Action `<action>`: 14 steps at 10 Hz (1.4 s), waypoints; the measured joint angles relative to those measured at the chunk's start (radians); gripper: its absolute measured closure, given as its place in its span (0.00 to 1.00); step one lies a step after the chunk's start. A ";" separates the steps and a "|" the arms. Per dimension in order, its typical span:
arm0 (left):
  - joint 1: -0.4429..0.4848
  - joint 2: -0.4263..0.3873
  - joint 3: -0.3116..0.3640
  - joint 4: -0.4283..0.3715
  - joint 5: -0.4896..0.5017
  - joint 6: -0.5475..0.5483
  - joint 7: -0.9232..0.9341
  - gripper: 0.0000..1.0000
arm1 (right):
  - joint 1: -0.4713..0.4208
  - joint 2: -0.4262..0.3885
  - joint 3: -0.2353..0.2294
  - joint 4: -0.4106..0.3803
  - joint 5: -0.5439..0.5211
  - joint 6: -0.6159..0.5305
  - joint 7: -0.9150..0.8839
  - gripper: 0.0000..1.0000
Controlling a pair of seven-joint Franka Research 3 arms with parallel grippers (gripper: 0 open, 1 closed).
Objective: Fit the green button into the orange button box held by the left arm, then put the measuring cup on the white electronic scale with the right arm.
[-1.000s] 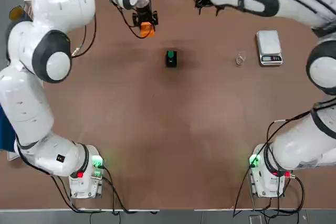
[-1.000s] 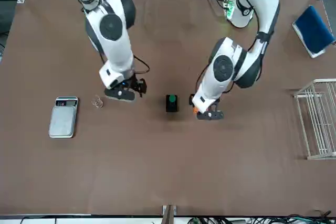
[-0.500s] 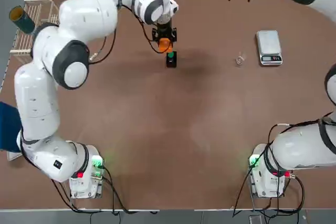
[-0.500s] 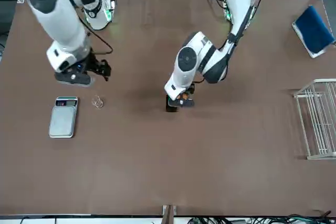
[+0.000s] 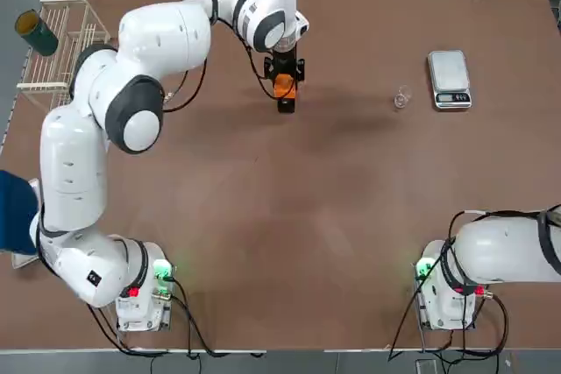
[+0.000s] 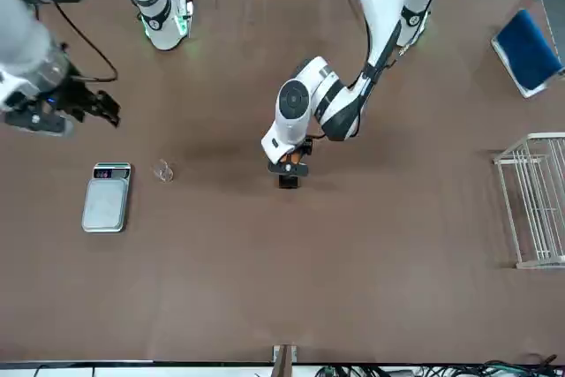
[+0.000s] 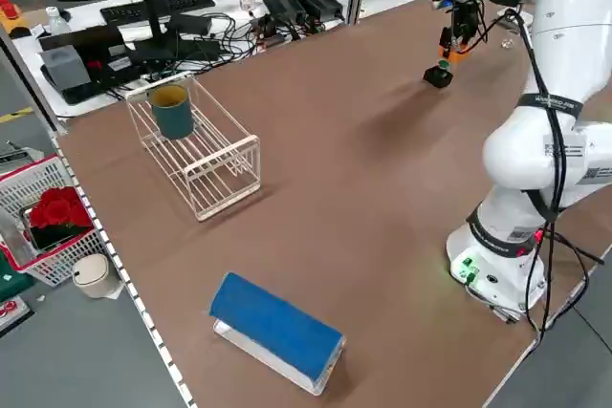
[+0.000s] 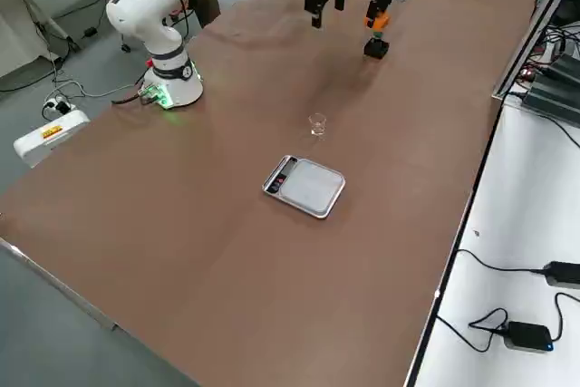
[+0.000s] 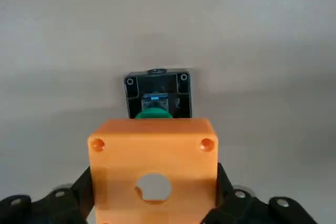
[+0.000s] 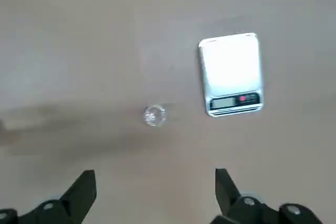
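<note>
Left tool (image 5: 285, 81) moved above black block (image 5: 286, 106).

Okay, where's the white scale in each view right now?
Top: upper right.
Front: left side.
Left side: not in it.
Right side: centre, slightly below.
Left wrist: not in it.
Right wrist: upper right.
Shared landmark: the clear cup, beside the scale wherever it shows.

Box (image 9: 154, 161): orange. Button (image 9: 154, 113): green. Base (image 9: 158, 90): black. Scale (image 10: 231, 69): silver-white. Tabletop (image 5: 289, 234): plain brown.
</note>
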 joint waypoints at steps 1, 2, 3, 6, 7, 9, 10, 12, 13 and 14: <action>0.000 0.005 0.012 0.005 0.001 0.000 0.000 0.14 | -0.002 -0.013 -0.025 0.034 0.002 -0.033 -0.021 0.00; 0.001 0.008 0.020 0.008 0.006 0.000 0.000 0.14 | -0.002 -0.017 -0.029 0.077 0.003 -0.056 -0.023 0.00; 0.001 0.010 0.022 0.009 0.012 0.000 -0.003 0.14 | -0.002 -0.016 -0.027 0.114 0.002 -0.062 -0.026 0.00; -0.004 0.023 0.023 0.010 0.030 0.000 -0.044 0.14 | -0.011 0.052 -0.028 0.197 0.002 -0.061 -0.052 0.00; -0.009 0.028 0.023 0.011 0.030 0.002 -0.057 0.14 | -0.013 0.089 -0.028 0.211 0.002 -0.059 -0.055 0.00; -0.014 0.034 0.022 0.014 0.030 0.005 -0.082 0.14 | -0.013 0.149 -0.023 0.245 0.002 -0.059 -0.056 0.00; -0.014 0.036 0.023 0.014 0.030 0.006 -0.090 0.14 | -0.011 0.164 -0.019 0.251 0.002 -0.067 -0.056 0.00; -0.014 0.040 0.023 0.015 0.030 0.016 -0.098 0.14 | -0.008 0.177 -0.008 0.205 0.005 -0.041 -0.055 0.00; -0.014 0.043 0.023 0.015 0.030 0.023 -0.105 0.14 | -0.007 0.180 0.002 0.132 0.007 0.027 -0.052 0.00; -0.014 0.046 0.023 0.016 0.030 0.028 -0.115 0.14 | -0.006 0.186 0.017 0.046 0.007 0.113 -0.037 0.00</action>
